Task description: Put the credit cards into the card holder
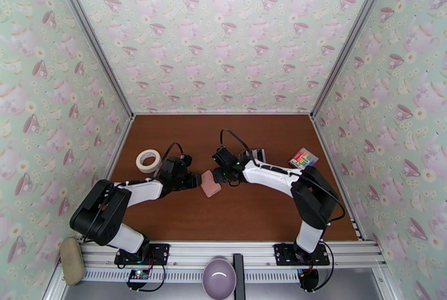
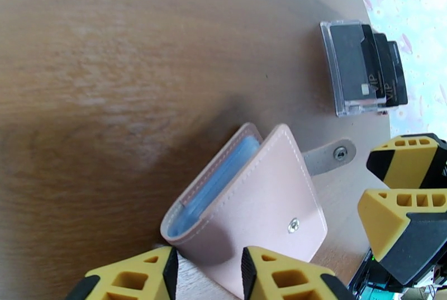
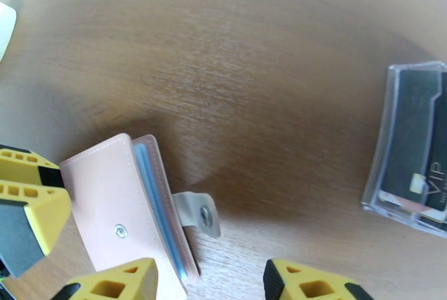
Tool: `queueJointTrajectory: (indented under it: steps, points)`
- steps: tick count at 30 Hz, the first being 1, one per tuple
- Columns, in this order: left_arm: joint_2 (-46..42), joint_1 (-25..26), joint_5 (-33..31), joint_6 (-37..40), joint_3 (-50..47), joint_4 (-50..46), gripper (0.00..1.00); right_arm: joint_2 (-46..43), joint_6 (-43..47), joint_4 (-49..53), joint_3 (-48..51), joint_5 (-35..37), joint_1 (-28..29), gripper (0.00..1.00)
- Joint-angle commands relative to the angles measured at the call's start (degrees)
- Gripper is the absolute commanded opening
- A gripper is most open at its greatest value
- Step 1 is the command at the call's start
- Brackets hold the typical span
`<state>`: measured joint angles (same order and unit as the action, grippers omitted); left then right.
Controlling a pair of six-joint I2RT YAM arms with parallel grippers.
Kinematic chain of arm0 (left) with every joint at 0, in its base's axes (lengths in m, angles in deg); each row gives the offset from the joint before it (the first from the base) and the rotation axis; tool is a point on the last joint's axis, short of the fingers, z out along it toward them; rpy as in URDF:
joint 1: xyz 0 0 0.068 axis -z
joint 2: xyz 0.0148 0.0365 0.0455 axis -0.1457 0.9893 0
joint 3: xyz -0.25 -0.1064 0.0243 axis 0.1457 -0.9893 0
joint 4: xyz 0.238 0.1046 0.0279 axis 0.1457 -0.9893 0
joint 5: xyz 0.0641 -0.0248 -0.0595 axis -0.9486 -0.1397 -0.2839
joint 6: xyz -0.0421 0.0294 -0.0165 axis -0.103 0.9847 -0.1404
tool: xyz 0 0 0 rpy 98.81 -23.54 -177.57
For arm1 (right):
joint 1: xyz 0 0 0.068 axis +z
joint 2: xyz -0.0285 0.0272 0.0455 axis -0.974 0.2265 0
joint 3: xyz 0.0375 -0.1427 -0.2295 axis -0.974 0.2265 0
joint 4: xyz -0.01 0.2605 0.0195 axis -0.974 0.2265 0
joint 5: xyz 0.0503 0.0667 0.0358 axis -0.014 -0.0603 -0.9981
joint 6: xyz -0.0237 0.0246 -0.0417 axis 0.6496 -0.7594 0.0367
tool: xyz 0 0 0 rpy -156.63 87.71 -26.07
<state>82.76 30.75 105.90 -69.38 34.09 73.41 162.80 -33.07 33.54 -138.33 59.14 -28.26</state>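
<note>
The left gripper (image 2: 207,265) has its jaws narrowly parted around the near corner of the holder (image 2: 251,200), at the spine end. One finger sits against the fold and the other overlaps the pink cover. Its wrist view cuts off the contact, so I cannot tell whether it truly pinches or only brackets that corner. Either way, it looks placed there to steady the holder while the other arm works.

The right gripper (image 3: 209,279) stands spread wide and holds nothing. It hovers at the holder's opposite, opening end, with the grey snap tab (image 3: 198,214) lying loose just ahead of its fingers. The tab is unfastened and the covers gape a little, showing the pale blue sleeves inside. That suits a hand about to lift the cover or fetch a card.

The holder rests on the table (image 2: 112,72), directly between the two grippers. The cards (image 2: 363,69) are beyond it on the right arm's side, near but apart, upright in a clear stand (image 3: 380,144). None has gone in yet. Further off, a tape roll (image 1: 148,160) lies to the holder's left.
</note>
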Motion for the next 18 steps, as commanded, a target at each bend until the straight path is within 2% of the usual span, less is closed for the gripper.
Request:
queueJointTrajectory:
  steps: [1,9,14,18]
  points:
    - [0.7,0.5,1.2,1.1,2.0,-0.5,0.37,-1.2,-0.9,-4.4,1.0,-4.2,-0.9,0.54]
    - [5.3,0.9,0.2,1.8,4.9,-4.1,0.37,-0.2,-0.8,-7.3,2.2,-5.7,-3.4,0.52]
    - [6.0,1.3,-1.1,2.7,5.9,-5.8,0.37,-0.4,-0.5,-7.6,2.8,-6.4,-3.9,0.43]
    - [6.0,1.6,-1.7,3.4,6.5,-6.6,0.37,-1.1,-0.5,-7.7,3.7,-6.7,-3.9,0.39]
